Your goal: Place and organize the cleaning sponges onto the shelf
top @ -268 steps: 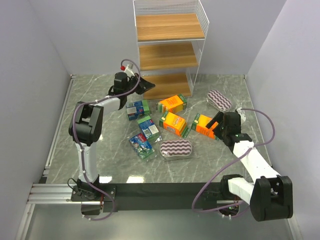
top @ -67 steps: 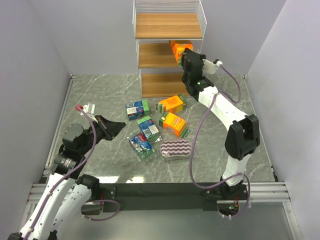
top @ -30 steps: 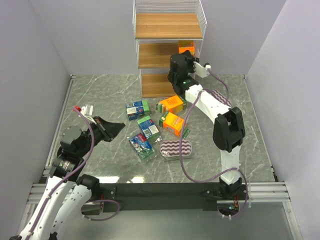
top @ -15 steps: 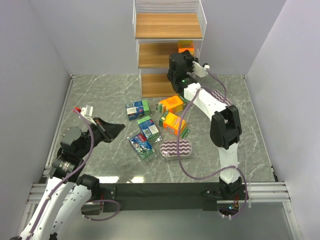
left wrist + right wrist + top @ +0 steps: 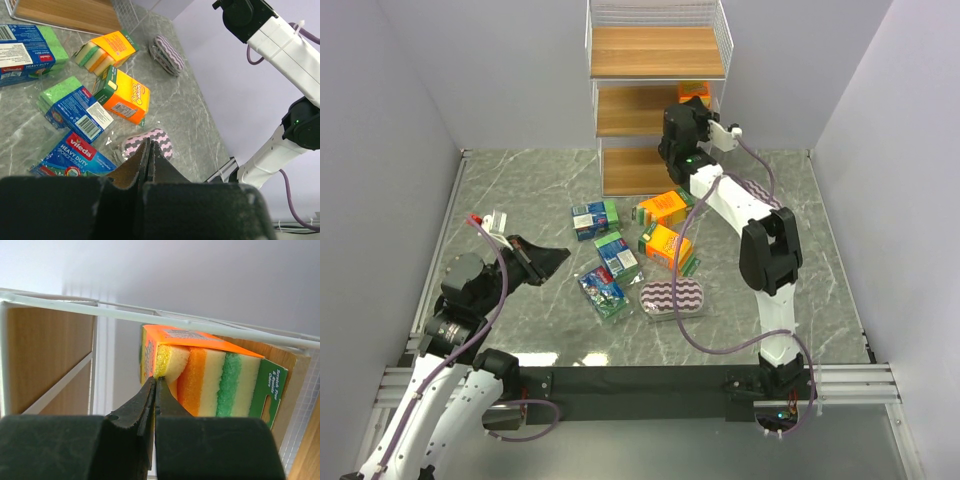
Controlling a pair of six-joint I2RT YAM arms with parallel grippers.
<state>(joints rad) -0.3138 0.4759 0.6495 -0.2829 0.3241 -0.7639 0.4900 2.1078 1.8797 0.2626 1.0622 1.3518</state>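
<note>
At the far edge of the table (image 5: pixel 520 190), the shelf (image 5: pixel 655 50) is located. The right gripper (image 5: pixel 154 382) is held at its middle tier, jaws together, empty. The left gripper (image 5: pixel 148 150) is also closed. One orange sponge pack (image 5: pixel 210 377) is seated on that tier; other packs (image 5: pixel 667 245) are scattered on the table.

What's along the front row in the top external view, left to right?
left tool → flat blue Vileda pack → purple-striped oval pad → right arm's upright link. The packs farther back overlap in the order, so they are left out.
</note>
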